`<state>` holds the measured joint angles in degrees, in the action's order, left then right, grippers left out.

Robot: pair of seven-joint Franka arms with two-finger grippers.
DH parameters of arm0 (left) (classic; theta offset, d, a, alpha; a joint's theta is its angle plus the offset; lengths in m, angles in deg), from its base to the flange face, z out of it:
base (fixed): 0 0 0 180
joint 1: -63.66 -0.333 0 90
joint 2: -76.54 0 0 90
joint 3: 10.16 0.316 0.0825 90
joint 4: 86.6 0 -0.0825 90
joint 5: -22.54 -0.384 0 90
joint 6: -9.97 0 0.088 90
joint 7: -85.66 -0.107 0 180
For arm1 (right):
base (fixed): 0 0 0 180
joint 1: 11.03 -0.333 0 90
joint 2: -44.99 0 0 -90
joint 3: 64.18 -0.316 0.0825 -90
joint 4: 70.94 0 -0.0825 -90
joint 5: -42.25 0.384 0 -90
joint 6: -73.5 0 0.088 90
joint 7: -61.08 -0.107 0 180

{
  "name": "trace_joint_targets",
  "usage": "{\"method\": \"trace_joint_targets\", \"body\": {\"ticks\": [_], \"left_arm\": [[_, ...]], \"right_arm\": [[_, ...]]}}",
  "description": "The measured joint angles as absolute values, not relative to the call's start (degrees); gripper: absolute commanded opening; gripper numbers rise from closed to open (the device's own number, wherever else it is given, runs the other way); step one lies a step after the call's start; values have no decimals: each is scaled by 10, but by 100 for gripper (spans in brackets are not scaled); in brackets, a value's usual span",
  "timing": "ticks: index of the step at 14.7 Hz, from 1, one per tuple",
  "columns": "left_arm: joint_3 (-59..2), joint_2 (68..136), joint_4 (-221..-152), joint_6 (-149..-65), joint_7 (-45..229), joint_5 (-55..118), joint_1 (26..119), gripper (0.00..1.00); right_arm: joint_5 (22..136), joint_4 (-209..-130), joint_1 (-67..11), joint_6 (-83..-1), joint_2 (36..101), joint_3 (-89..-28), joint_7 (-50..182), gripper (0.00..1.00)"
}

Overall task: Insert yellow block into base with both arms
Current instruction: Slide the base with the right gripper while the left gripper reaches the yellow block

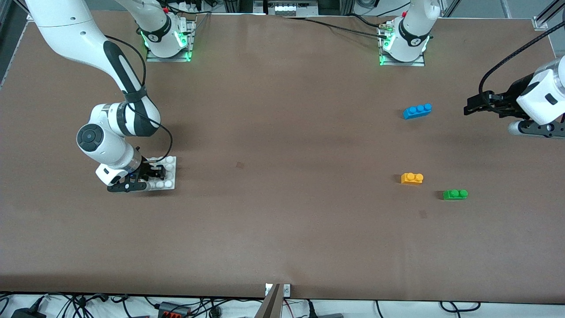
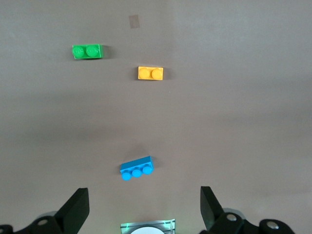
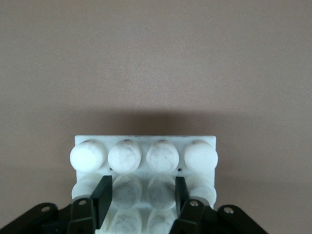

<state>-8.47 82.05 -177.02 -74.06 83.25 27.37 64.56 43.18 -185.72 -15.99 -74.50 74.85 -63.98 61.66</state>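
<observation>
The yellow block (image 1: 412,178) lies on the table toward the left arm's end, beside a green brick; in the left wrist view the yellow block (image 2: 150,73) lies free. The white studded base (image 1: 170,178) rests toward the right arm's end. My right gripper (image 1: 152,171) is down on the base (image 3: 200,141), its fingers (image 3: 103,192) pressed against the two middle studs of a row, one finger on each outer side, shut on them. My left gripper (image 1: 468,108) hangs open over bare table by the blue brick; in its wrist view the gripper (image 2: 144,194) holds nothing.
A green two-stud brick (image 1: 455,194) lies beside the yellow block, slightly nearer the front camera. A blue three-stud brick (image 1: 417,111) lies farther from the camera, close to the left arm's base (image 1: 404,48). Bare brown table spans the middle.
</observation>
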Motion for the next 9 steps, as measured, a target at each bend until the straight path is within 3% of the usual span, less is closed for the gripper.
{"method": "trace_joint_targets", "body": {"ticks": [5,9], "left_arm": [[-91,880,-1774,-782,832,274,649,100],[-105,929,-1813,-879,832,274,664,100]], "right_arm": [[430,-1857,-165,-745,749,-638,617,58],[430,-1857,-187,-742,750,-638,607,62]]}}
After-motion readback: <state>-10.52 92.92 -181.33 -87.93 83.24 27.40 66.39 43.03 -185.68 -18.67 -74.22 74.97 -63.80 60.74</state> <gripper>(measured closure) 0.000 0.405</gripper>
